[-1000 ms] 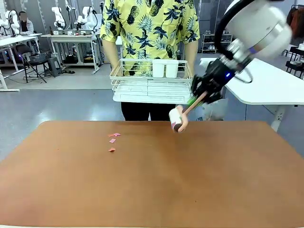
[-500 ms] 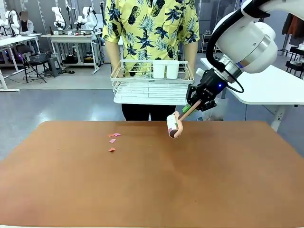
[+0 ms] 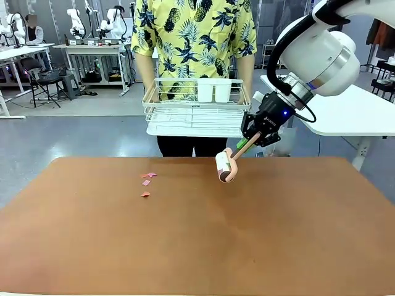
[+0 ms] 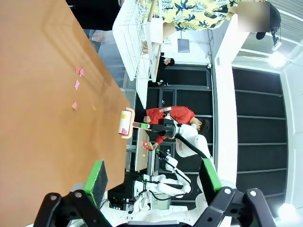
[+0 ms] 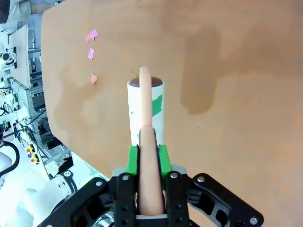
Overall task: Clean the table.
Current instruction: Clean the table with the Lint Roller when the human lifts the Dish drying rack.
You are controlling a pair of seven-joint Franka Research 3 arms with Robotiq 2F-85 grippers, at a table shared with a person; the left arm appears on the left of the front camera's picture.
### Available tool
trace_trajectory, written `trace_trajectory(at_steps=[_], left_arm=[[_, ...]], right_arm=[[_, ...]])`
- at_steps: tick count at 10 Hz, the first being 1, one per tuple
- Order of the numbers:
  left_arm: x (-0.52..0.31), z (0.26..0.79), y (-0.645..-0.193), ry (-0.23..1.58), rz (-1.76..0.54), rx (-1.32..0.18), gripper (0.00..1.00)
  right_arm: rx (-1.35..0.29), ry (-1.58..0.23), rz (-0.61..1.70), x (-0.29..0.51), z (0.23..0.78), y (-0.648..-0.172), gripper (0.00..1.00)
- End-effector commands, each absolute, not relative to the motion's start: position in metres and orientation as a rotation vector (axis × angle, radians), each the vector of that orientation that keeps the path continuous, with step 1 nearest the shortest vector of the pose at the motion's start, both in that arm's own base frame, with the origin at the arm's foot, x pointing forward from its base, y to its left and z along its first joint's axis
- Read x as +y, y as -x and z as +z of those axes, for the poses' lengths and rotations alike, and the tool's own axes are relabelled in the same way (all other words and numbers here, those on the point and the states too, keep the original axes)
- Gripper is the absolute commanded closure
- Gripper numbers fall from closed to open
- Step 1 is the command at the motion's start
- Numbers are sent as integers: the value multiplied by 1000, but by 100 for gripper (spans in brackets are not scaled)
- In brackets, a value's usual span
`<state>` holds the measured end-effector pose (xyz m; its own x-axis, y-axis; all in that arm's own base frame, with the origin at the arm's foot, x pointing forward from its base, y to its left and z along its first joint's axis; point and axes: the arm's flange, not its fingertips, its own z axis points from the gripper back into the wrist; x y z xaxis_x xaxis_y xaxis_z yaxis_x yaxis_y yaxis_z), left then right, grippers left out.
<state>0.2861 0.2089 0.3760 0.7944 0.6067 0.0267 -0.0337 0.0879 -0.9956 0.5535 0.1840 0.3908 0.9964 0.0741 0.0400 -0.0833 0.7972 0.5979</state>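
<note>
Pink paper scraps [image 3: 147,183] lie near the far edge of the reddish-brown matte surface [image 3: 197,240], which is open elsewhere. Right of them the right hand [image 3: 249,140] grips a pink-handled white lint roller [image 3: 224,166]; the left hand [image 4: 154,176] gapes empty.

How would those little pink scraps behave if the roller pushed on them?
The scraps look thin and flat, like bits of paper, so they are probably very light and floppy. On the smooth table they would likely slide or flutter rather than roll. If the roller is sticky, it may simply lift them.
</note>
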Motion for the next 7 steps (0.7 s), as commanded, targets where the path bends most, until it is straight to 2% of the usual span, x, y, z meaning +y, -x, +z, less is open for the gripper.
trace_trajectory(at_steps=[1, 7], left_arm=[[211, 377, -282, 1416, 479, -508, 0], [211, 377, -282, 1416, 479, -508, 0]], right_arm=[[-25, -687, 77, 187, 383, -559, 79], [22, -740, 43, 273, 337, -588, 79]])
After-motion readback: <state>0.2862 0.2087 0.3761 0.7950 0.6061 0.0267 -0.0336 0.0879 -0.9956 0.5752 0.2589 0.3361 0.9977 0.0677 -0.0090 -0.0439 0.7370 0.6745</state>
